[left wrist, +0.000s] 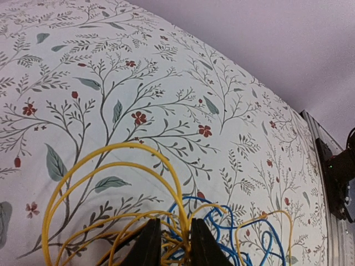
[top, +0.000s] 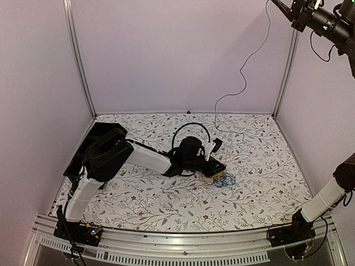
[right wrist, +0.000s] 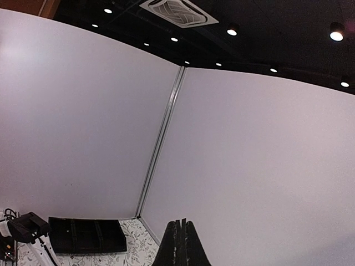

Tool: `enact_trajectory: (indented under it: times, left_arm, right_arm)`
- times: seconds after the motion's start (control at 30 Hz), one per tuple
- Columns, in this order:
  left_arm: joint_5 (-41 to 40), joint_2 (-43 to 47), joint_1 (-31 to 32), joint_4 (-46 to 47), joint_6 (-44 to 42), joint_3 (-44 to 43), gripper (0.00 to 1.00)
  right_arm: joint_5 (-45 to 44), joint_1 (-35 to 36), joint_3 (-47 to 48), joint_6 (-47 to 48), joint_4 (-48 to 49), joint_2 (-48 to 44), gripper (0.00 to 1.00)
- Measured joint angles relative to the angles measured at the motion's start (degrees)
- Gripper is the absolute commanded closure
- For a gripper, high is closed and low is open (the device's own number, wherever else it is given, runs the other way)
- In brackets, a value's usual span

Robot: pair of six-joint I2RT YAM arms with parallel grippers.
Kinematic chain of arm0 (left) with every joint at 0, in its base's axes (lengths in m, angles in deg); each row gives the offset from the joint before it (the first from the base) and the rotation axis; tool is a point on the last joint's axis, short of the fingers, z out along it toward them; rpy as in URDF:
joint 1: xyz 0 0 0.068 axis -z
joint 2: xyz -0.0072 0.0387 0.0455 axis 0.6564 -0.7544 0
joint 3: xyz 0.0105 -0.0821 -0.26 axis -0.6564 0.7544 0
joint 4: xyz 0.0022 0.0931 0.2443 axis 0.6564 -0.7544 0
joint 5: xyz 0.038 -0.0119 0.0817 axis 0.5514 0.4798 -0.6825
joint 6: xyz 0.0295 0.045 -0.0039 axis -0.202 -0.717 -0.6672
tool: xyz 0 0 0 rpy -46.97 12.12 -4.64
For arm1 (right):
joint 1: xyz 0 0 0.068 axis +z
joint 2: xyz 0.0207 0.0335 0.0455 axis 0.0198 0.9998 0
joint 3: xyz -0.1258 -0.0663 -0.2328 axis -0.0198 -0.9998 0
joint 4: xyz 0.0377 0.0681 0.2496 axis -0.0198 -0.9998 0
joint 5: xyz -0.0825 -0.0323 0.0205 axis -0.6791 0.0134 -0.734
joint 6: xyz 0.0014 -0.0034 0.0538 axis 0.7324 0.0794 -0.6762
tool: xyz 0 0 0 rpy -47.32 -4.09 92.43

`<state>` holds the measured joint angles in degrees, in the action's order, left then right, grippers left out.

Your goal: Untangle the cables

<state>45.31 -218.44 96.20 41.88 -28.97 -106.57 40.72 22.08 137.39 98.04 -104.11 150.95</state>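
Floral tabletop (top: 166,205) is spreading out ahead of you. Near its middle your left gripper (left wrist: 174,223) is opening over the cables (left wrist: 111,166), a yellow-and-blue tangle lying on it. Farther off, your right gripper (right wrist: 182,223) is hanging high by the back wall, fingers pressed together.

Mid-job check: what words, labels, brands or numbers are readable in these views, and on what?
None readable in any view.
Table cover: leaf and flower print only, no words.
Cables and tray: no markings visible.
Arm bases: any labels are too small to read.
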Motion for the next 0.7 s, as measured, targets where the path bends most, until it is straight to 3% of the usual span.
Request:
enact_trajectory:
  times: [0.17,0.37,0.7]
  left_arm:
    - [-0.6,4.3,-0.5,-3.2,-2.3,0.5,0.64]
    - [-1.9,14.5,-0.7,-5.6,-3.7,0.5,0.48]
    - [-10.6,24.7,-2.3,-15.8,-5.4,3.7,0.45]
  right_arm:
    - [-1.8,0.0,-10.8,0.9,2.9,-3.5,1.0]
    - [-2.9,0.0,-14.3,1.2,3.8,-1.9,1.0]
    - [-2.3,0.0,-16.7,0.3,6.3,1.9,1.0]
